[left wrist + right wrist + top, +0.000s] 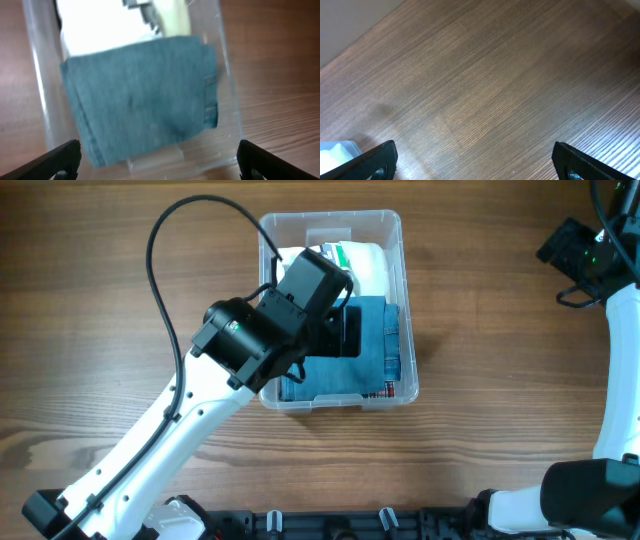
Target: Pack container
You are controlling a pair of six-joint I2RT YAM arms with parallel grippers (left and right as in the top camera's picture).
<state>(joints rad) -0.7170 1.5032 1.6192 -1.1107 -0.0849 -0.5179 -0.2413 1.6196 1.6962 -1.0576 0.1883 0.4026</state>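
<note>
The container sits on the counter, holding a blue cloth and perhaps white fabric. Directly above it hangs the left pincer, spread and empty; the right pincer, also spread, is well apart.

Clear container on wooden desk, folded blue cloth inside, white bundle touching its far edge, left gripper spread wide above.

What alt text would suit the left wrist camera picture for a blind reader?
A folded blue-grey cloth lies inside the clear plastic rectangular container, something white beyond it. The left tool's black fingertips show wide apart at the bottom corners, holding nothing, over a brown wooden table.
</note>
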